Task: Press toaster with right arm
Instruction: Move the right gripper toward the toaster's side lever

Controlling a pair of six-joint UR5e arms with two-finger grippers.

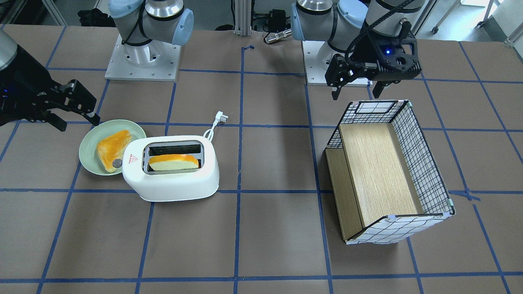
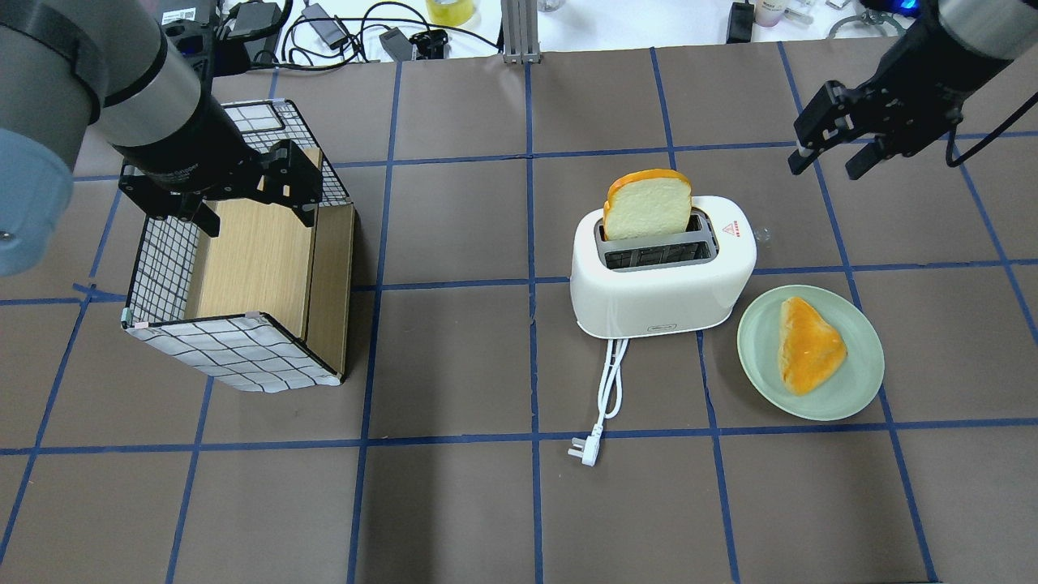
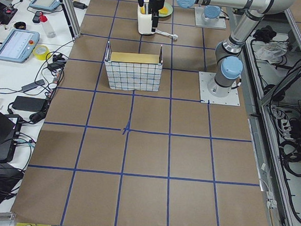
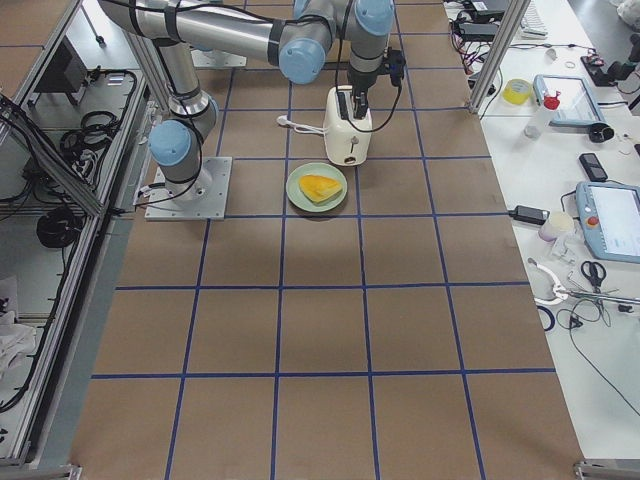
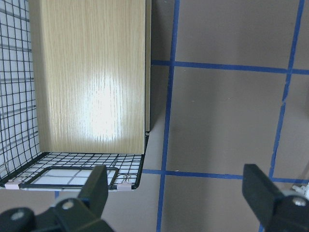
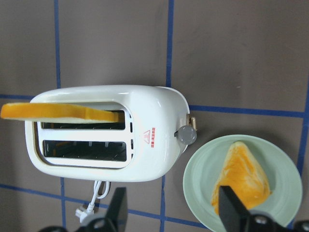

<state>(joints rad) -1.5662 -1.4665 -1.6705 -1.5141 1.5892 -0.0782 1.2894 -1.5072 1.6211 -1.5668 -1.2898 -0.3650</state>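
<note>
**Overhead exterior: my right tool open and clear of the toaster**

My right tool (image 2: 827,166) hangs above the worktop (image 2: 454,503) with its two fingers spread and nothing between them. It sits beyond the toaster's right end and well apart from it.

The toaster (image 2: 661,292) stands upright right of the worktop's middle. A slice of bread (image 2: 649,207) rises tall out of the slot farther from me, and the nearer slot is bare. Its white cord (image 2: 608,389) runs toward me and ends in a plug (image 2: 585,450).

My right wrist camera looks straight down on the toaster's grey knob (image 6: 186,136), at the end facing a green plate (image 2: 754,357). The plate lies just beside the toaster and carries a wedge of bread (image 2: 807,357).

My left tool (image 2: 258,221) is also open and holds nothing. It hovers over the wire basket (image 2: 235,353) on the far left.
</note>
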